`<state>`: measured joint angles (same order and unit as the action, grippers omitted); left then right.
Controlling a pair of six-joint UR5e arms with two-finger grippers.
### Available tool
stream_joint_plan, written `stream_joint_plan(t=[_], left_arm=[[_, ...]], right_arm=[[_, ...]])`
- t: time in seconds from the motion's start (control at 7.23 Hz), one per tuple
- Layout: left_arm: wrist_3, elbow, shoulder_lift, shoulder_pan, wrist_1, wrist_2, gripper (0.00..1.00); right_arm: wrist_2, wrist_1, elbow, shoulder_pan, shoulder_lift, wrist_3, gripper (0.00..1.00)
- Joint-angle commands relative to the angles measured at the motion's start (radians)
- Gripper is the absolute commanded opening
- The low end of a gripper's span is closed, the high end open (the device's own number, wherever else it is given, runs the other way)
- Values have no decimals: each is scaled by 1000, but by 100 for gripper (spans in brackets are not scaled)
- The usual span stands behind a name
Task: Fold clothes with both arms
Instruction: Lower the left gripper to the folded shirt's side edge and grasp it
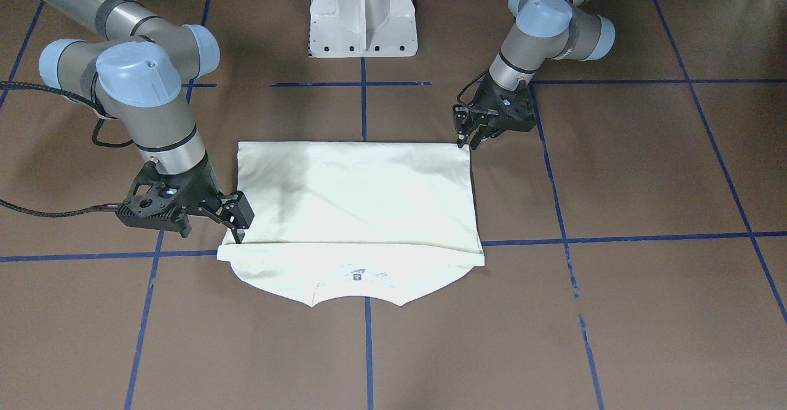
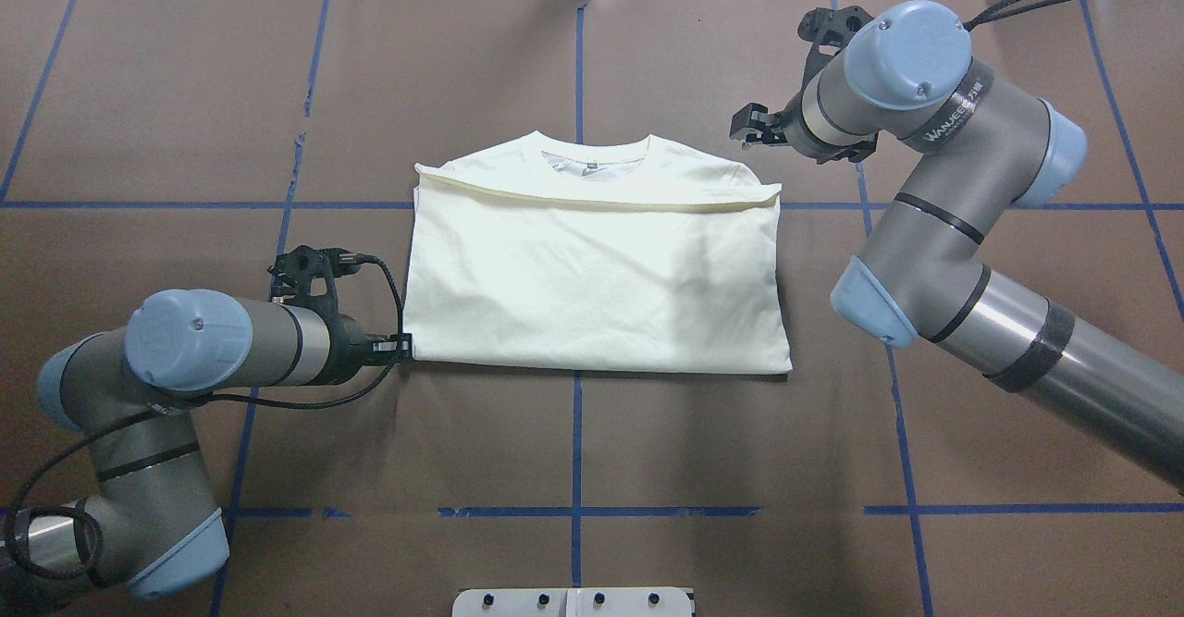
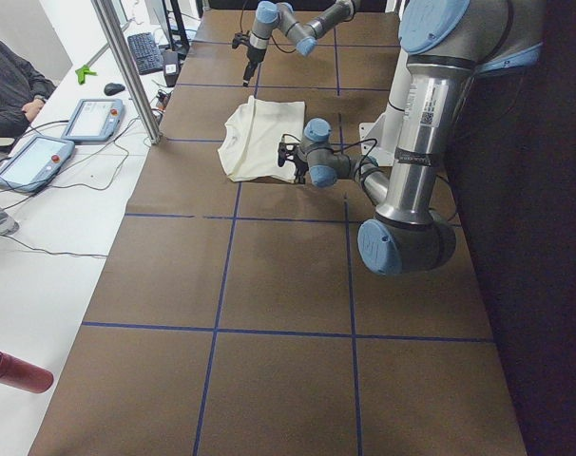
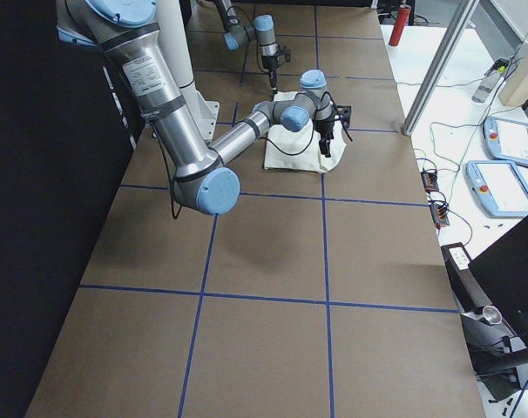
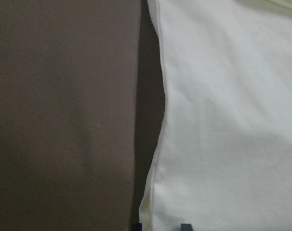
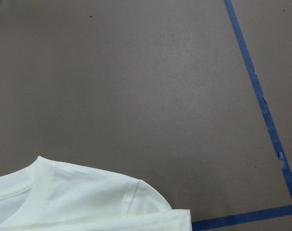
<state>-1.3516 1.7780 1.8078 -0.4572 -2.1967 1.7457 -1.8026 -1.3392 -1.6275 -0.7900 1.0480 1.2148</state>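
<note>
The counter [image 2: 185, 90] under me is covered in flat brown paper, squared off by blue tape lines [image 2: 577, 71]. My white pedestal base [image 1: 363, 10] stands at its near edge. Past the far edge runs a white bench with two grey-framed tablet pendants [image 3: 90, 119], a dark keyboard [image 3: 144, 52] and a red cylinder [image 3: 17, 372]. A person in dark clothes [image 3: 8, 90] sits there.

The cream long-sleeved T-shirt [image 2: 592, 275] lies folded at the counter's middle, plain reverse up. Its long axis runs left to right across me. The ribbed round collar [image 2: 592, 150] points away from me, toward the bench. The lower part is doubled up over the body, its hem [image 2: 592, 199] lying straight across just short of the collar. A small grey neck label [image 1: 357, 275] shows inside the collar, too small to read. The white lettering on my grey right arm [image 2: 953, 164] is not legible for certain.

My left claw [image 2: 402, 347] sits low at the shirt's near left corner. Its fingertips [image 5: 185, 226] stand slightly apart, astride the cloth's edge. My right claw [image 2: 751, 127] hangs above the far right corner by the shoulder, fingers spread, holding nothing.
</note>
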Motion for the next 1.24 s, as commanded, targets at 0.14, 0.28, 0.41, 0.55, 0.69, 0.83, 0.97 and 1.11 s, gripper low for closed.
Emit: stream_joint_plan(t=[0.14,0.28,0.41,0.55,0.69,0.83,0.97,1.11], left_arm=[[-1,-6,10,3,0,-2,33],[-1,-8,10,5,0,-2,24],[-1,-8,10,18,0,-2,14],[2,-8,10,20,0,-2,0],[3,-6,7,21,0,-2,0],[6,-5,5,20,2,-5,0],[18,7,-2,8,2,-5,0],[75,12,-7,-20,3,-5,0]], right_arm=[[0,0,0,0,4,0,100],[0,0,0,0,4,0,100],[2,0,0,0,4,0,100],[2,0,0,0,4,0,100],[2,0,0,0,4,0,100],[2,0,0,0,4,0,100],[2,0,-2,2,4,5,100],[2,0,-2,2,4,6,100]])
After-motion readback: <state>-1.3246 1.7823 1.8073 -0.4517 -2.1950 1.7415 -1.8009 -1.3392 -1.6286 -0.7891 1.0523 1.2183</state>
